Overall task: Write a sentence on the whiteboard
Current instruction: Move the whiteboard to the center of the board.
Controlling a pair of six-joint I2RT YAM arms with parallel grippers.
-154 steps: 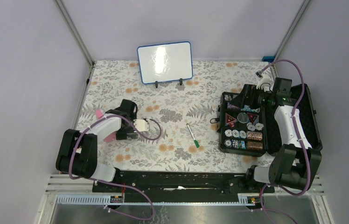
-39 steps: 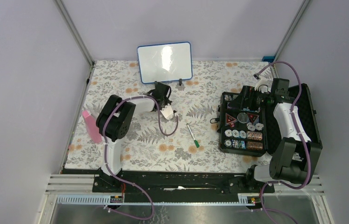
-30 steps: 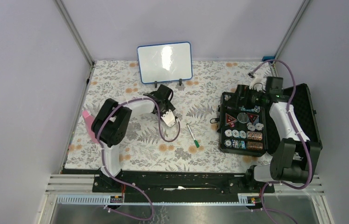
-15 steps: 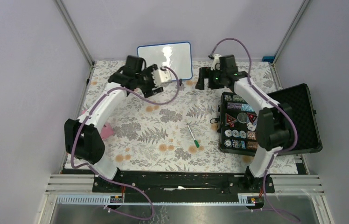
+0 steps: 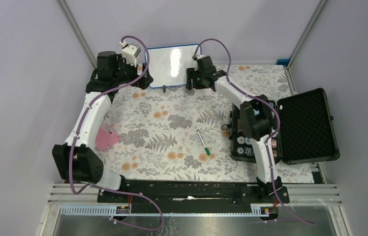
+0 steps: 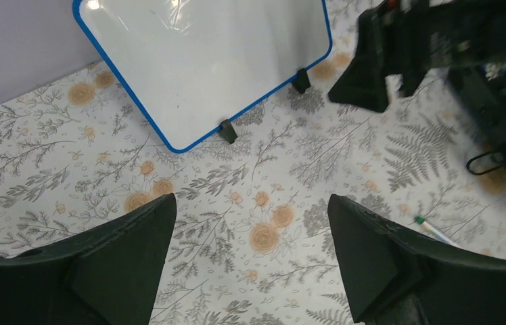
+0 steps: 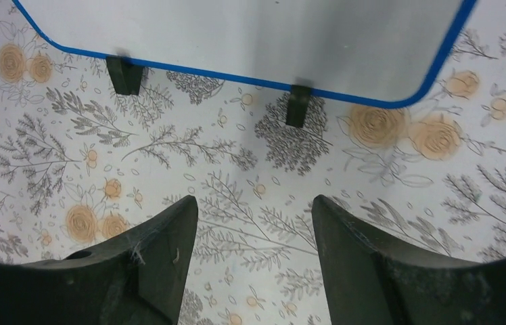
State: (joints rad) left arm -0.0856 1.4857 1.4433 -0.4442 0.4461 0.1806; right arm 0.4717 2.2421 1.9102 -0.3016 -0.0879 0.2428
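The whiteboard [image 5: 173, 66] is stood upright on two black feet [image 7: 125, 74] at the far edge of the tabletop [image 5: 182, 113], about midway along that edge. It is framed in blue, and its face is blank apart from a patch of glare.

The left gripper [image 5: 141, 81] is held just beside the board's lower left corner. In the left wrist view [image 6: 249, 217] its jaws are spread wide, with nothing between them — only the flowered tabletop and the board [image 6: 203, 61] are seen through the gap. The right gripper [image 5: 190, 78] is held near the board's lower right corner. In the right wrist view [image 7: 254, 210] its jaws are likewise parted and empty, and the board's lower edge [image 7: 237, 27] is seen above them. Neither gripper is seen to touch the board.

A marker [image 5: 202, 142] with a green end is left lying flat near the middle of the tabletop, well apart from both grippers. An open black case [image 5: 302, 123] is set along the right edge, partly hidden by the right arm. A pink object [image 5: 106, 138] is lying near the left edge, half covered by the left arm.
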